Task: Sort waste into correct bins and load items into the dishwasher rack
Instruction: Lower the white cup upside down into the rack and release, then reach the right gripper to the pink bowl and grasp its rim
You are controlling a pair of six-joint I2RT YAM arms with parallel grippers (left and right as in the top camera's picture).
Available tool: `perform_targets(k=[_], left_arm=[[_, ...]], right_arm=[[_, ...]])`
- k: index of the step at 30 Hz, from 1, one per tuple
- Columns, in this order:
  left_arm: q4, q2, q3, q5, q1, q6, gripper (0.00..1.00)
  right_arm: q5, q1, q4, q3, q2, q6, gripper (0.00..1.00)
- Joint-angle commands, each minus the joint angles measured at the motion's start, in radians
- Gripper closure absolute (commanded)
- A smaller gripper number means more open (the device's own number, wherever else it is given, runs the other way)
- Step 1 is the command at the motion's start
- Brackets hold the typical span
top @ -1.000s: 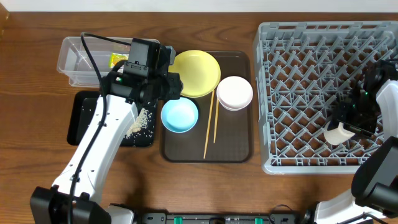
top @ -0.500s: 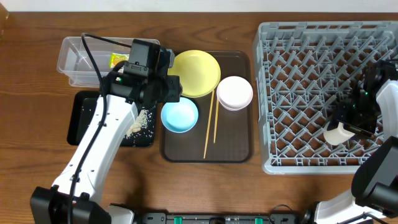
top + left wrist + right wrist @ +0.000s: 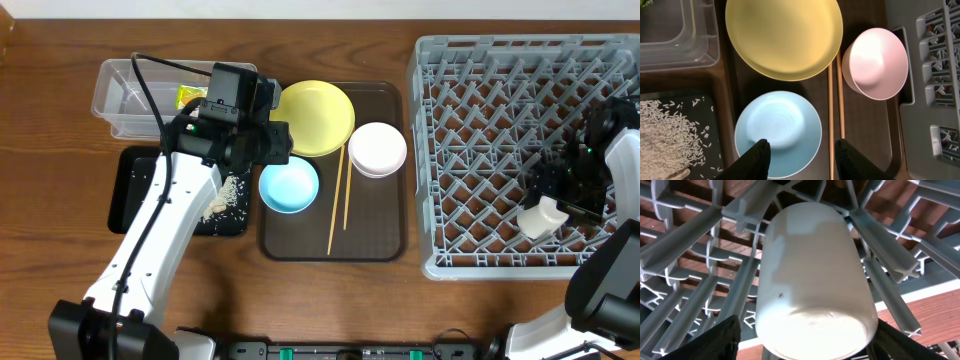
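Observation:
My left gripper (image 3: 805, 160) is open and empty, hovering over the far rim of the light blue bowl (image 3: 777, 132) on the brown serving tray. The yellow plate (image 3: 784, 37), the stacked white bowls (image 3: 877, 62) and the chopsticks (image 3: 831, 120) lie beyond it. My right gripper (image 3: 807, 345) is inside the grey dishwasher rack (image 3: 500, 110). Its jaws stand either side of the small white cup (image 3: 812, 280), with a gap at the left finger. The cup (image 3: 538, 218) leans among the pegs. The snack wrapper (image 3: 190, 97) lies in the clear tub (image 3: 120, 100). Rice scraps (image 3: 228, 195) lie in the black tray (image 3: 135, 190). The tissue is hidden.
The brown serving tray (image 3: 385, 235) sits between the bins and the rack. The left arm crosses over the black tray and part of the clear tub. The rack's upright pegs surround the right gripper on all sides.
The white cup has shifted slightly down and left in the rack and now leans more. The left arm has not moved.

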State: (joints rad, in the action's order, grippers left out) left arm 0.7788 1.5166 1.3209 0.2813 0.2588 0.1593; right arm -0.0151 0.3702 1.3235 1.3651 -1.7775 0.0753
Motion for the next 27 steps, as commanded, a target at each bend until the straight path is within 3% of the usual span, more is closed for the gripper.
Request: perform_targets(k=[1, 6, 12, 14, 17, 21, 24, 27], left_arm=[[0.002, -0.006, 0.007, -0.014, -0.001, -0.009, 0.55], [0.002, -0.006, 0.007, -0.014, -0.001, -0.010, 0.55], [0.003, -0.006, 0.007, -0.014, -0.001, -0.010, 0.53], [0.005, -0.005, 0.007, -0.014, -0.001, -0.010, 0.49], [0.010, -0.005, 0.007, -0.014, -0.001, -0.009, 0.48], [0.050, -0.005, 0.007, -0.083, -0.001, 0.054, 0.45], [0.104, -0.006, 0.007, -0.185, -0.005, 0.121, 0.44], [0.137, -0.013, 0.007, -0.193, -0.032, 0.160, 0.44]], right_arm=[[0.005, 0.003, 0.004, 0.018, 0.000, 0.006, 0.23], [0.005, 0.002, 0.007, 0.034, 0.027, 0.006, 0.24], [0.031, -0.006, 0.010, 0.130, 0.155, -0.013, 0.17], [0.153, -0.020, -0.005, 0.177, 0.204, -0.077, 0.01], [0.375, -0.052, -0.062, 0.219, 0.262, -0.170, 0.01], [0.492, -0.158, -0.193, 0.229, 0.312, -0.212, 0.01], [0.502, -0.258, -0.277, 0.229, 0.311, -0.224, 0.01], [0.480, -0.377, -0.342, 0.229, 0.294, -0.261, 0.01]])
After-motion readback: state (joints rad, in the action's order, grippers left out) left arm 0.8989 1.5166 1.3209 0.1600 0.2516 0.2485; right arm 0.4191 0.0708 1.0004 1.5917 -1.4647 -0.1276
